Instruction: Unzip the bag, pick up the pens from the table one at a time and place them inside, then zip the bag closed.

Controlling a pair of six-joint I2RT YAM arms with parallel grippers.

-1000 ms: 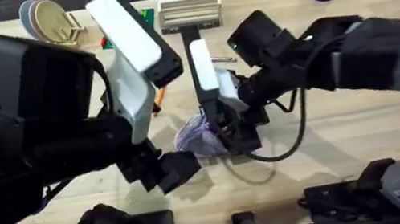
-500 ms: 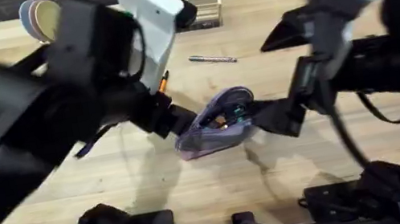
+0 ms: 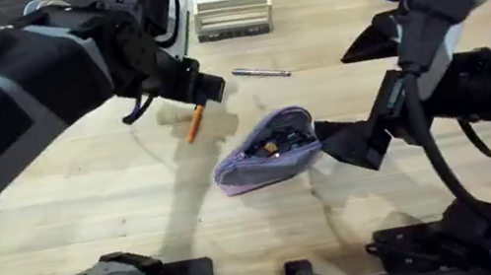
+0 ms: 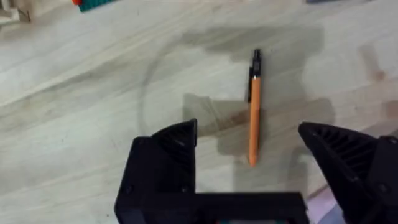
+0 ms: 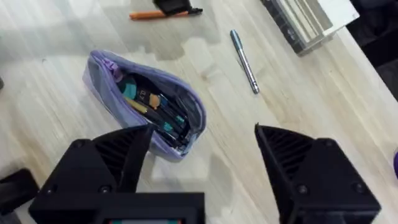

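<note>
**Over the orange pen, jaws wide, bag already unzipped**

Below my left end effector (image 4: 249, 140) lies the orange pen (image 4: 254, 112), flat on the desk (image 4: 81, 93), its black end pointing away from my wrist. My fingers (image 4: 171, 140) stand wide apart with the barrel running between them, nearer the right-hand finger, and nothing is held. In the overhead view the pen (image 3: 194, 123) sits just beyond the bag (image 3: 266, 154), near it but not touching.

The pen looks light, stiff and smooth, so I judge it will roll or skid if one finger reaches it first. I would take it across the middle of the barrel, both pads closing square to its length, and press low to the wood since it stands so little above the surface.

My right end effector (image 5: 202, 146) hangs open and empty over the bag (image 5: 149, 106), whose zipper gapes; coloured items show inside, though I cannot tell for certain what they are. The pouch is soft fabric and will likely sag or slide when something is pushed in, so the mouth may need steadying at its edge.

Farther off, well apart from the bag, the grey pen (image 5: 244, 61) lies on the desk, equally slim and probably more slippery, being metal-looking.
</note>
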